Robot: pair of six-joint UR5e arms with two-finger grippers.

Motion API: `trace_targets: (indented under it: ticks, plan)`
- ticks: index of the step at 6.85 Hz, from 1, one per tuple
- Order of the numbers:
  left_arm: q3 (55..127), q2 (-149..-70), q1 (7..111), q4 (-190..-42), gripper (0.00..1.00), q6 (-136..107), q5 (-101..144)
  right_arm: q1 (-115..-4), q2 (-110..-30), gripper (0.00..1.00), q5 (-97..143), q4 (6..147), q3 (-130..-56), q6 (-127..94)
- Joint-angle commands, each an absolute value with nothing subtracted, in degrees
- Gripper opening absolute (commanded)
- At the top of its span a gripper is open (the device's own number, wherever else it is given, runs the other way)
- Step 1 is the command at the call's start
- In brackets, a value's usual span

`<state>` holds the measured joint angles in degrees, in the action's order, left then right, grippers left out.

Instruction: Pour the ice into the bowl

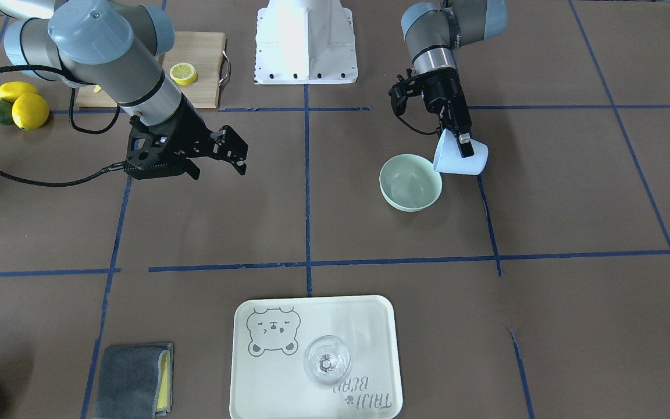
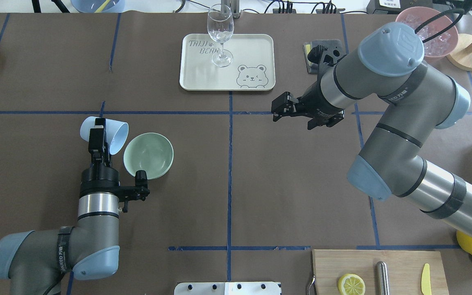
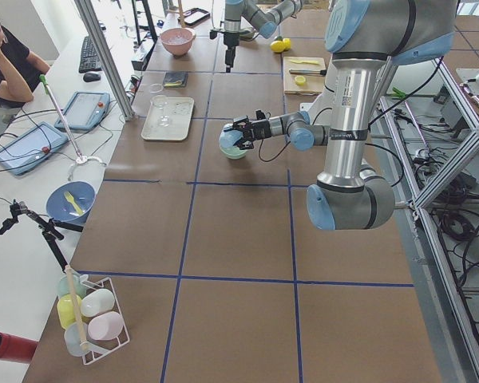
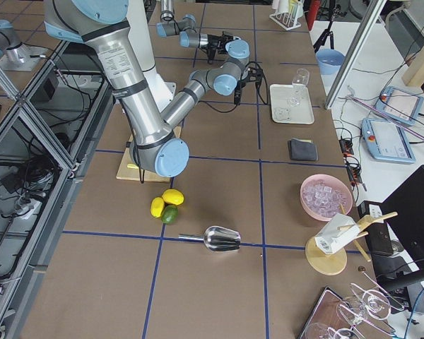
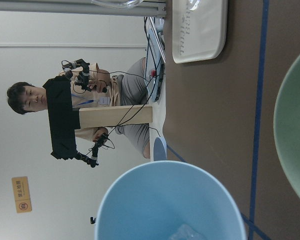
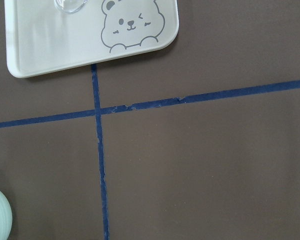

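Low in the left wrist view, ice [image 5: 187, 233] lies inside the light blue cup [image 5: 170, 205], unseen overhead; left gripper [image 2: 98, 130] clamps it beside the bowl [image 2: 154, 162]; right gripper [image 2: 279, 110] gapes empty.

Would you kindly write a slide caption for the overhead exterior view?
The left gripper holds a light blue cup tilted toward the mint-green bowl while the right gripper hovers open nearby.

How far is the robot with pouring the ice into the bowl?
Done: the left gripper clamps the light blue cup in its fingers, tipped with its mouth toward the mint-green bowl. In hand: the pour; the left wrist view shows ice lying inside the cup. Left: the bowl looks empty, so the ice must slide out. The right gripper hangs open, apart.
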<state>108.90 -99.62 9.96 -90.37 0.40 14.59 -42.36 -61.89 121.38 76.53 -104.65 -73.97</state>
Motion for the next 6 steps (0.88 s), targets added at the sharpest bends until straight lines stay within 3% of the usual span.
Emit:
trace_targets:
  ticks: [1, 6]
  plan:
    - [106.96, -99.49, 10.02, -90.09, 0.0, 5.14, 12.83, -42.36, -61.87, 1.0, 121.38, 76.55, -104.68, -74.44]
    - [107.49, -99.49, 10.11, -90.09, 0.0, 12.39, 11.34, -42.19, -61.79, 1.0, 121.38, 76.47, -104.68, -75.15]
